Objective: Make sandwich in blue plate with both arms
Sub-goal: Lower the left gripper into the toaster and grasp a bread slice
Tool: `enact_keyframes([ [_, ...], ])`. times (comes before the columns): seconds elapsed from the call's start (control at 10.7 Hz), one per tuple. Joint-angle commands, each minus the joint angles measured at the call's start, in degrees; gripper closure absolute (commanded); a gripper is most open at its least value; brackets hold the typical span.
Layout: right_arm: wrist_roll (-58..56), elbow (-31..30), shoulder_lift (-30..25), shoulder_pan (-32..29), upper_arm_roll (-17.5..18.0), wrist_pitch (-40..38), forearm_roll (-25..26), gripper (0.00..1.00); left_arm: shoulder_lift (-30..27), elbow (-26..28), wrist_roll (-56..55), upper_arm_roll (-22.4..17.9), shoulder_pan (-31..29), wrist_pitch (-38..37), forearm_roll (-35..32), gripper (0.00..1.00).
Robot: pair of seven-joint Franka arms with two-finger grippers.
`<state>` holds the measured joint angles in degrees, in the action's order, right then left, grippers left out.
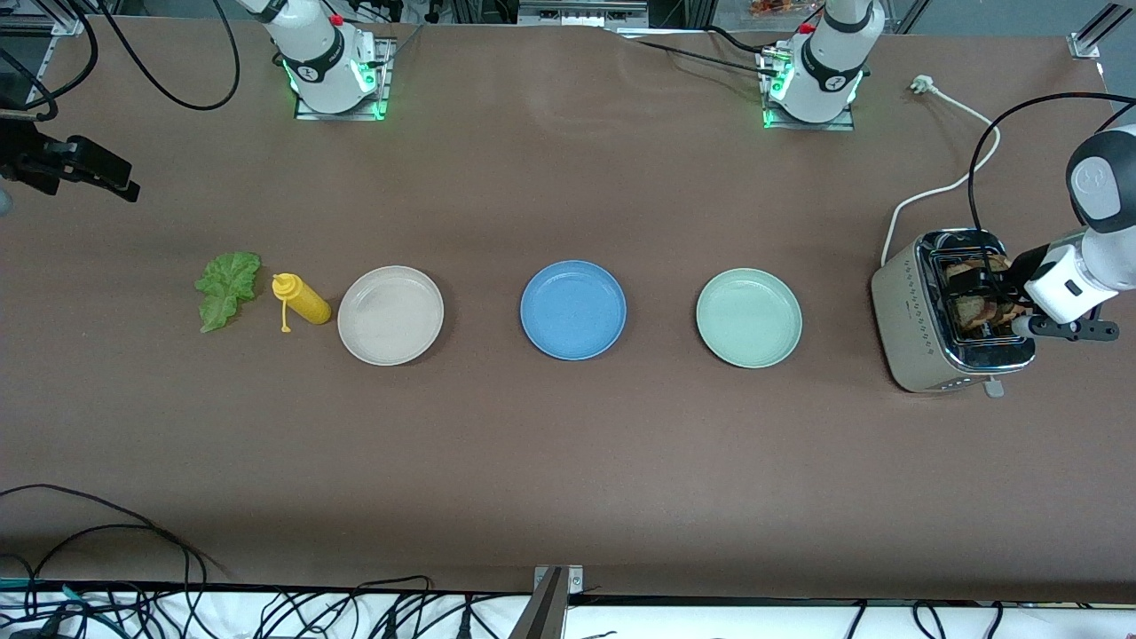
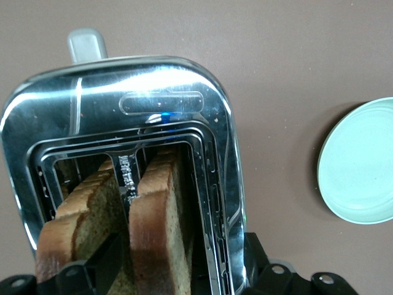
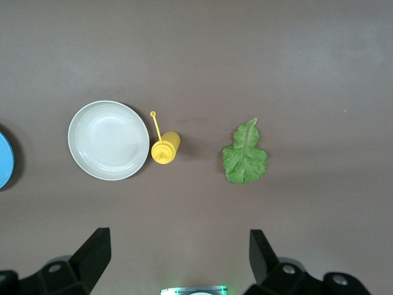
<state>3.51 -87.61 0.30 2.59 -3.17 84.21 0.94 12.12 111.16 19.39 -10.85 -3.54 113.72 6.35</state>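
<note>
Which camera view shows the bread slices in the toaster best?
The left wrist view: it looks straight down into the toaster and shows both bread slices standing in their slots. The front view shows them small, partly covered by the left gripper. The right wrist view does not show them.

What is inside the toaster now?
Two brown bread slices stand upright in the toaster, one per slot. Their lower parts are hidden inside. The left gripper is at them.

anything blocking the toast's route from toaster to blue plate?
Only the pale green plate lies on the table between the toaster and the blue plate; it is low. The left hand is at the bread slices.
</note>
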Motion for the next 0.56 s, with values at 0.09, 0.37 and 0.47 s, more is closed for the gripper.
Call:
enact_keyframes([
  [0.09, -0.1, 1.0, 0.1, 0.0, 0.0, -0.7, 0.2, 0.0, -1.2, 0.7, -0.8, -0.7, 0.6, -1.4, 1.6, 0.41],
  [0.37, 0.4, 1.0, 0.2, 0.1, 0.0, -0.3, 0.5, 0.0, -1.8, 0.6, -0.7, -1.0, 0.6, -2.4, 1.5, 0.93],
  [0.47, 0.3, 1.0, 0.2, 0.1, 0.0, -0.3, 0.4, 0.0, -2.0, 0.5, -0.6, -1.5, 0.6, -2.4, 1.5, 1.0],
])
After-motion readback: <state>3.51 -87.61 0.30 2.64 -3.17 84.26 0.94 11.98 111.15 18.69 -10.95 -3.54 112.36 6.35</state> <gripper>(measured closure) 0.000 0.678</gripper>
